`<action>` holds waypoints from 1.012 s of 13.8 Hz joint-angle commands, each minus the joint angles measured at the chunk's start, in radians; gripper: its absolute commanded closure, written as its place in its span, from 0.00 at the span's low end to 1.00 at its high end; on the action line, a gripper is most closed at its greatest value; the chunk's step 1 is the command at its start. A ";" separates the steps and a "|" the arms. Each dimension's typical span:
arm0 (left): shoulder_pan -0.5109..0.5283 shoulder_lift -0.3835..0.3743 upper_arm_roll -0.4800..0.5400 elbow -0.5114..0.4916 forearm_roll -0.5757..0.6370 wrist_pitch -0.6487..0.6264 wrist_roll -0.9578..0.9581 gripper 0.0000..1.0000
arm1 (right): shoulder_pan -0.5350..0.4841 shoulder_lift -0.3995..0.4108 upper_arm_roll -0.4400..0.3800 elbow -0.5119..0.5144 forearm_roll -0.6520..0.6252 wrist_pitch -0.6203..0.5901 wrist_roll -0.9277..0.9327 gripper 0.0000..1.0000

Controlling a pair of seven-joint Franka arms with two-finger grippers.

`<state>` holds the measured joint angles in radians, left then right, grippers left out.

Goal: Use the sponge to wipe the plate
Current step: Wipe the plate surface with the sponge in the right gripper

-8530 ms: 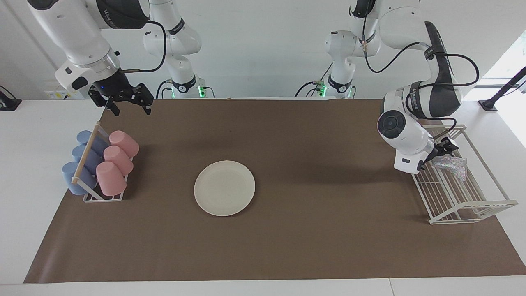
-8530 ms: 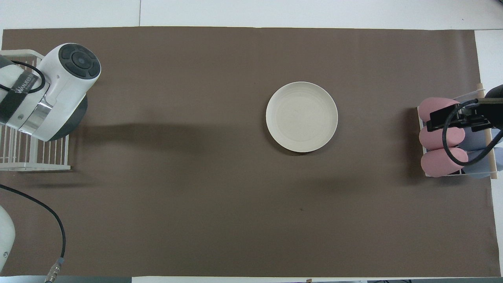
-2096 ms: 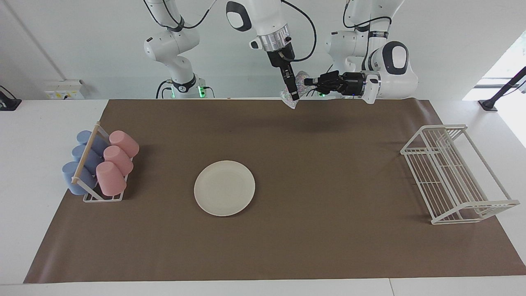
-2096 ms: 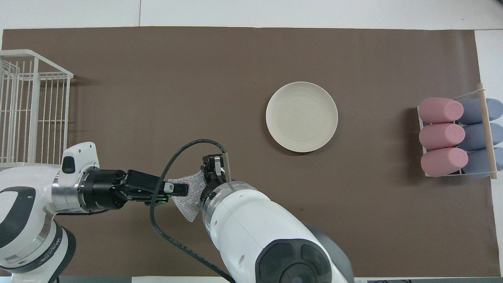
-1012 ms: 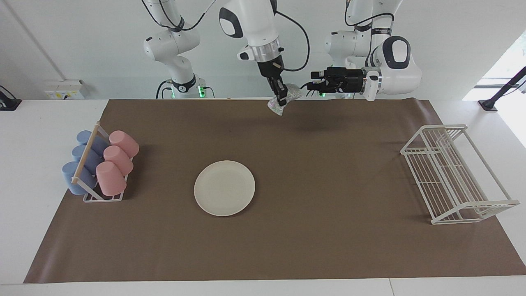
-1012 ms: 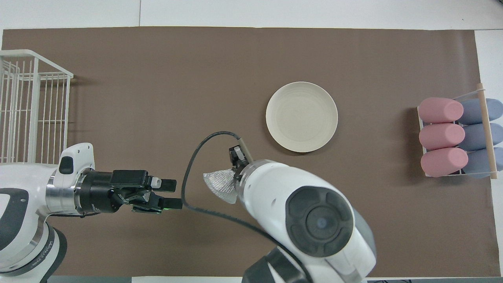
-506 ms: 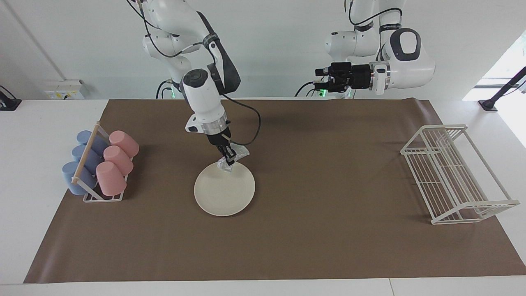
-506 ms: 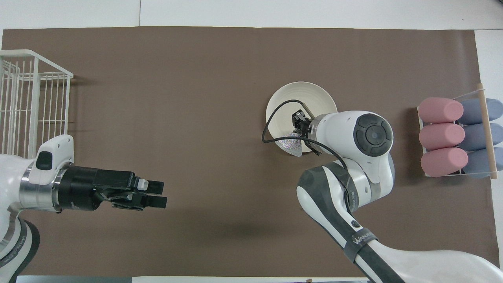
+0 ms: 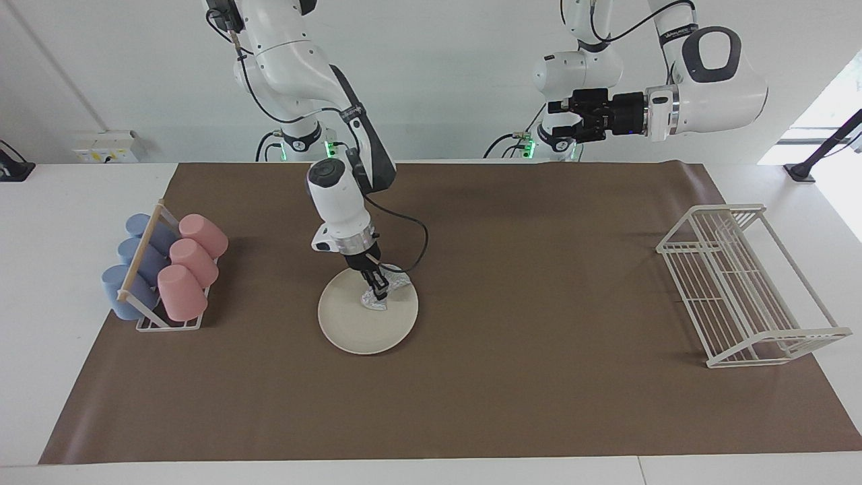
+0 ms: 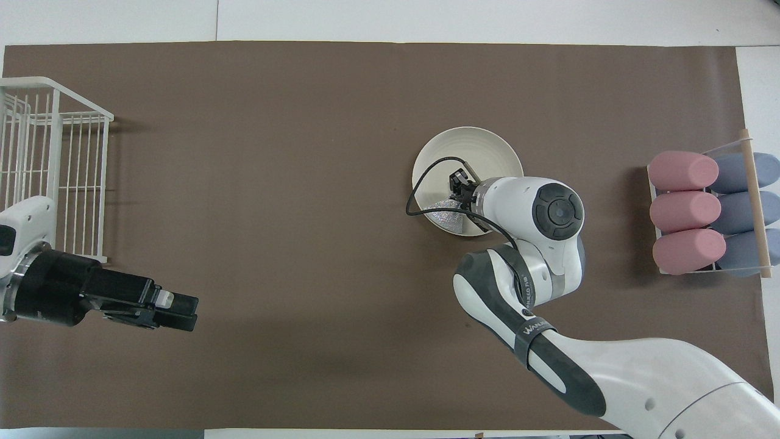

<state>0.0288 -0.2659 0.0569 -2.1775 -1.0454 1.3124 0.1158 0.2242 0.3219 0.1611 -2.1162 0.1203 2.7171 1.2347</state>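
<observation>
Sponge (image 9: 381, 294): pinched in the right gripper (image 9: 379, 292), pressed onto the plate (image 9: 350, 328) at the part nearest the robots.
Plate: mid-mat, beside the cup rack (image 9: 156, 277).
Left gripper (image 9: 564, 114): fingers spread, empty, waiting above the mat's robot edge.
Risk: plate unheld, so a hard push may slide it; floppy sponge could fold.
Writing: arm lettering, too small to read.

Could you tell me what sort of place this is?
Probably a robotics lab staging a dishwashing bench: two arms at a table under a brown mat, a white wire rack, and pink and blue cups in a holder.
</observation>
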 commanded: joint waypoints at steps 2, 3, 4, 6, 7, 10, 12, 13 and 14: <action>0.034 0.031 -0.003 0.051 0.151 -0.035 0.090 0.00 | -0.118 0.039 0.014 0.002 0.001 0.010 -0.197 1.00; 0.034 0.037 -0.003 0.059 0.185 -0.024 0.105 0.00 | -0.128 0.042 0.014 0.002 0.001 0.010 -0.230 1.00; 0.036 0.052 -0.003 0.082 0.226 -0.012 0.123 0.00 | -0.134 0.042 0.014 0.004 0.001 0.010 -0.247 1.00; 0.034 0.077 -0.003 0.123 0.329 0.019 0.160 0.00 | -0.119 0.042 0.015 0.002 0.008 0.007 -0.236 1.00; 0.033 0.080 -0.003 0.128 0.365 0.051 0.166 0.00 | -0.097 0.040 0.015 0.002 0.012 0.007 -0.198 1.00; 0.016 0.094 -0.005 0.134 0.517 0.158 0.173 0.00 | 0.001 0.036 0.015 0.001 0.021 0.009 -0.023 1.00; -0.001 0.097 -0.006 0.134 0.632 0.244 0.171 0.00 | 0.001 0.034 0.014 -0.002 0.021 0.009 -0.021 1.00; -0.004 0.097 -0.011 0.131 0.687 0.286 0.170 0.00 | -0.008 0.036 0.014 -0.002 0.021 0.009 -0.061 1.00; -0.012 0.097 -0.011 0.131 0.740 0.318 0.170 0.00 | -0.026 0.036 0.012 -0.004 0.021 0.007 -0.101 1.00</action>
<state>0.0404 -0.1787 0.0441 -2.0641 -0.3927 1.5789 0.2799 0.2403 0.3253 0.1689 -2.1137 0.1320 2.7171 1.2053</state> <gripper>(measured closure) 0.000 0.903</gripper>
